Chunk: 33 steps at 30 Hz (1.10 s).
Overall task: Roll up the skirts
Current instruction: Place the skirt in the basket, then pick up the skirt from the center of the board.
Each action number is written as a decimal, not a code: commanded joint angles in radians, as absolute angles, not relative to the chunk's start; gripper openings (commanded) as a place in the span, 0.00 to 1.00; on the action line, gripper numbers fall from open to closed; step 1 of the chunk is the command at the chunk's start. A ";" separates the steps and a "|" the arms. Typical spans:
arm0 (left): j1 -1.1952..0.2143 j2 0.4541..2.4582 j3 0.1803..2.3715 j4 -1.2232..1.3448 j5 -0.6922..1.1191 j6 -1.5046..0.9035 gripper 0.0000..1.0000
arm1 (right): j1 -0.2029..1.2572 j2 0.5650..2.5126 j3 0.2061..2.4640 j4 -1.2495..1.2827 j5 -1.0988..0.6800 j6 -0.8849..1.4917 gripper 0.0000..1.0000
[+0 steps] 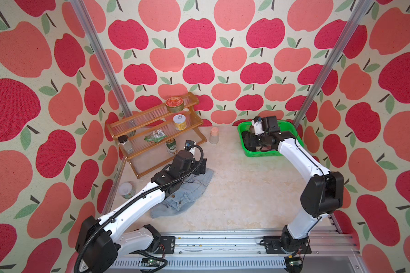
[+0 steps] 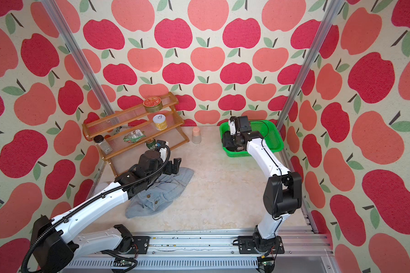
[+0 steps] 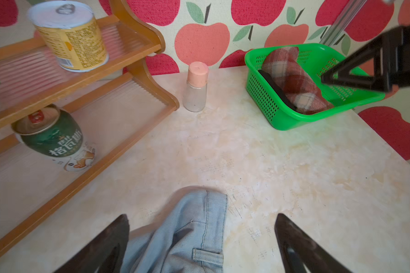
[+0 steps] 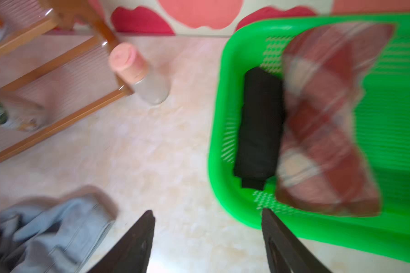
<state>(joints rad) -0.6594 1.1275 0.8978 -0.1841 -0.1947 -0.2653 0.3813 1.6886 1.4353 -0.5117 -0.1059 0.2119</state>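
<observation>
Lying crumpled, unrolled, on tabletop nr wooden shelf rack: denim skirt. L gripper over its far end, jaws wide apart, cloth well below them, not pinched. In green mesh basket, far-right corner: plaid skirt, rolled, touching black skirt, also rolled. R gripper above basket, jaws apart, holding nothing.

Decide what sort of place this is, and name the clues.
Probably a robot test booth staged as a home pantry: apple-print walls between aluminium posts, arm bases bolted to a metal rail, and a wooden rack on a marbled tabletop.
</observation>
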 commanded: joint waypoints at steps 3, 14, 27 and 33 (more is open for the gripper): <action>-0.629 1.016 0.841 -0.270 -0.225 -0.286 0.97 | 0.527 1.711 1.231 -0.284 -0.332 0.409 0.75; -0.620 0.902 0.774 -0.293 -0.156 -0.310 0.97 | 0.607 1.951 1.265 -0.155 -0.496 0.423 0.73; -0.599 0.902 0.761 -0.319 -0.135 -0.304 0.98 | 0.622 2.087 1.261 -0.057 -0.583 0.427 0.69; -0.578 0.874 0.757 -0.336 -0.129 -0.304 0.98 | 0.644 2.094 1.220 0.012 -0.622 0.440 0.65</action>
<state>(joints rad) -0.5892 0.8959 0.7708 -0.3069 -0.1410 -0.2985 0.6201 2.0651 1.2503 -0.0029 -0.5888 0.4255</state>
